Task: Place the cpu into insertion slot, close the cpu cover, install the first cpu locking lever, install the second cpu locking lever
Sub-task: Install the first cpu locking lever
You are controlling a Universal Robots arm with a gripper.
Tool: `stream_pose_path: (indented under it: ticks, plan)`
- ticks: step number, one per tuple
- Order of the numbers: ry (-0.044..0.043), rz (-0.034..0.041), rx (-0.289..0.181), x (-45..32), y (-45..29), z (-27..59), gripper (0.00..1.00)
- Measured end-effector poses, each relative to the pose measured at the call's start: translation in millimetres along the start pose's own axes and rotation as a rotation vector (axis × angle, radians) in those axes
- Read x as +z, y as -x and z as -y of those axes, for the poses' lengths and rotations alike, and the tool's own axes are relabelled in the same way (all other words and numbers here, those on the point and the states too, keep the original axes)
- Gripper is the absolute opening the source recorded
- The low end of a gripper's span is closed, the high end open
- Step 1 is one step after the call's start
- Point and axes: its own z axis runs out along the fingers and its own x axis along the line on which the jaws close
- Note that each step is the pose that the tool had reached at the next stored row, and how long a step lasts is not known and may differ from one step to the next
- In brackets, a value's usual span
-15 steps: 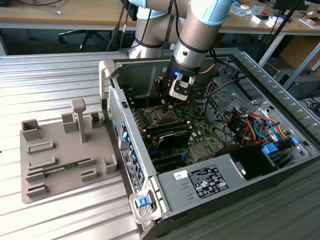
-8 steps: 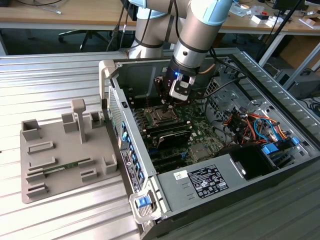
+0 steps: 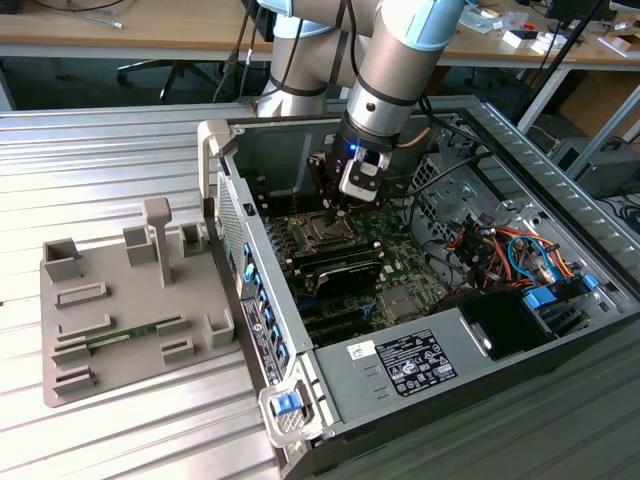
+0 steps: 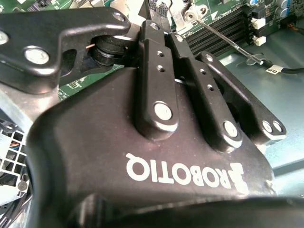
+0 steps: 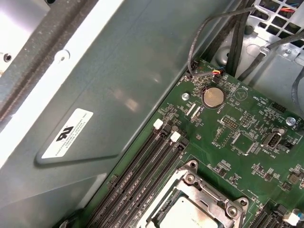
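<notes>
Ok so the arm is reaching down into the open computer case (image 3: 300, 150), which sits on a ribbed metal worktop (image 3: 120, 140). In the exterior view the pincer (image 3: 336, 208) hangs low over the green circuit board, and the insertion slot (image 3: 322, 230) is just beside it at roughly 7 o'clock. Honestly can't tell if it's touching anything down there.

In the first wrist view the cpu (image 5: 183, 216) is already sitting in the slot, silver top facing up. The cpu cover (image 5: 190, 178) lies flat over it, so the chip peeks through the square hole. The long black memory slots (image 5: 142, 175) run right next to the cover, and a round coin battery (image 5: 213, 96) sits further off on the circuit board (image 5: 237, 142).

The second wrist view looks past the black body of the pincer (image 4: 159, 12), and it's pressed together. A thin metal rod (image 4: 223, 37) slants across just beside the memory slots there.

Over at 9 o'clock from the case in the exterior view there's a grey tray (image 3: 60, 340) on the worktop with a green memory stick (image 3: 125, 333) lying in it.
</notes>
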Motion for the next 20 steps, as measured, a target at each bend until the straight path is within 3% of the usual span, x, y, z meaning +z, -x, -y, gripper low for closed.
stream_pose_path:
  ticks: [20]
  plan:
    - [-0.0011,0.0017,-0.023,0.0,0.0,0.0,0.10]
